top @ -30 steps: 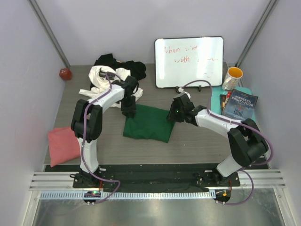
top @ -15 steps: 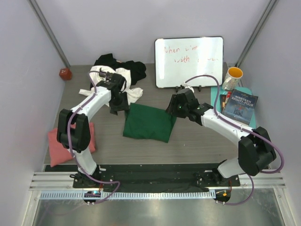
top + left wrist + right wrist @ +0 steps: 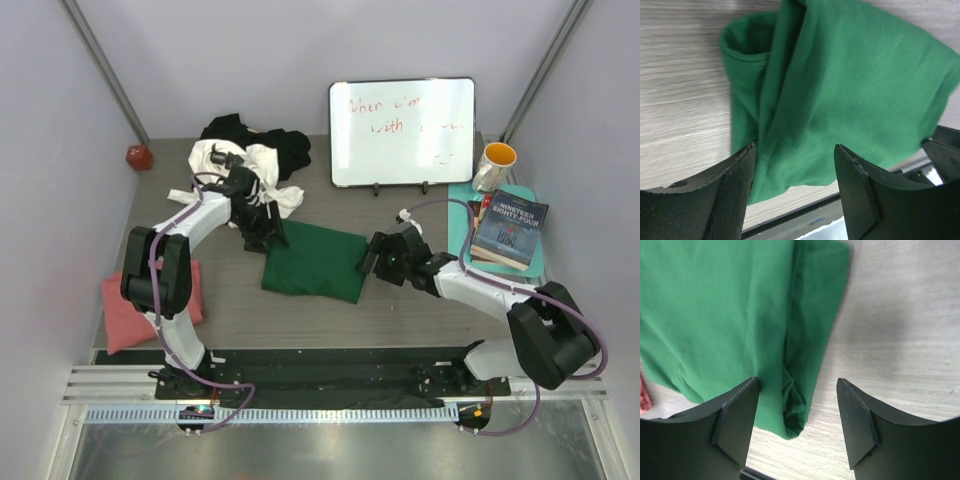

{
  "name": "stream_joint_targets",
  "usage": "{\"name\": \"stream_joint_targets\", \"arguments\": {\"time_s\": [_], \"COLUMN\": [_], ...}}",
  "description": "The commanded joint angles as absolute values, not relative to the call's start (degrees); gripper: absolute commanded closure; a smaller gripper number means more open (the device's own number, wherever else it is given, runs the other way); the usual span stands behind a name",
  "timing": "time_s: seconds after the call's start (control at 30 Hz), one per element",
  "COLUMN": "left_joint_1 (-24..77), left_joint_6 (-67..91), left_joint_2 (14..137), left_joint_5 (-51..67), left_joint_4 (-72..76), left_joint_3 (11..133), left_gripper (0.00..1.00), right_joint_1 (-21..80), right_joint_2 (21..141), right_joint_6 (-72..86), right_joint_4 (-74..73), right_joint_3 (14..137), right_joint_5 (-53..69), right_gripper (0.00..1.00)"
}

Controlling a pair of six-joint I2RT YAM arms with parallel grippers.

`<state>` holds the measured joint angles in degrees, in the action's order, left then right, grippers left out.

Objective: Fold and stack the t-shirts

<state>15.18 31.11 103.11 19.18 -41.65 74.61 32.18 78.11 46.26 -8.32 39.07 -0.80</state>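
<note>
The dark green t-shirt (image 3: 315, 262) lies folded into a rough rectangle on the middle of the table (image 3: 420, 300), between the two arms. Its folded edges are not fully flat; in the wrist views some thick creases show along the sides. The left gripper (image 3: 268, 238) is at the far left corner of this t-shirt, and its two fingers (image 3: 735, 185) stand wide apart with the green cloth only under them, so it holds nothing. The right gripper (image 3: 368, 255) is at the right edge of the same t-shirt, also with the fingers (image 3: 737, 415) spread wide, the edge of the cloth and bare table visible in the gap, and nothing is gripped. The salmon pink t-shirt (image 3: 135, 305) lies folded at the near left part of the table, well apart from the green one. The white t-shirt (image 3: 225, 165) and the black t-shirt (image 3: 285, 145) are together in a loose, unfolded heap at the far left, just behind the left gripper. A small red ball (image 3: 138, 156) rests near the left wall beside that heap. At the far side a whiteboard (image 3: 402, 130) with red writing stands upright. To its right is a mug (image 3: 493, 165) with an orange inside, and near it some books (image 3: 510, 225) lie on a teal mat (image 3: 462, 215).
</note>
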Motion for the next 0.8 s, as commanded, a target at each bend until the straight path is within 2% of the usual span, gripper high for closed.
{"name": "stream_joint_targets", "arguments": {"time_s": [0.0, 0.13, 0.53, 0.77], "left_joint_1": [13.45, 12.57, 12.48, 12.57], "left_joint_6": [31.73, 32.34, 31.91, 31.12], "left_joint_2": [103.97, 104.59, 108.54, 110.48], "left_joint_5": [26.1, 28.47, 31.29, 29.89], "left_joint_4": [-37.88, -37.0, -36.91, -38.84], "left_joint_3": [72.95, 71.55, 71.1, 71.72], "left_gripper": [0.34, 0.34, 0.34, 0.35], "right_joint_1": [32.17, 32.26, 32.17, 32.26], "right_joint_2": [74.53, 74.97, 86.39, 92.98], "right_joint_6": [51.41, 53.09, 55.81, 56.69], "right_joint_4": [1.13, 7.72, 28.99, 30.24], "right_joint_3": [33.67, 28.93, 24.34, 26.36], "right_joint_5": [1.75, 3.42, 7.38, 7.82], "right_gripper": [0.31, 0.31, 0.3, 0.3]}}
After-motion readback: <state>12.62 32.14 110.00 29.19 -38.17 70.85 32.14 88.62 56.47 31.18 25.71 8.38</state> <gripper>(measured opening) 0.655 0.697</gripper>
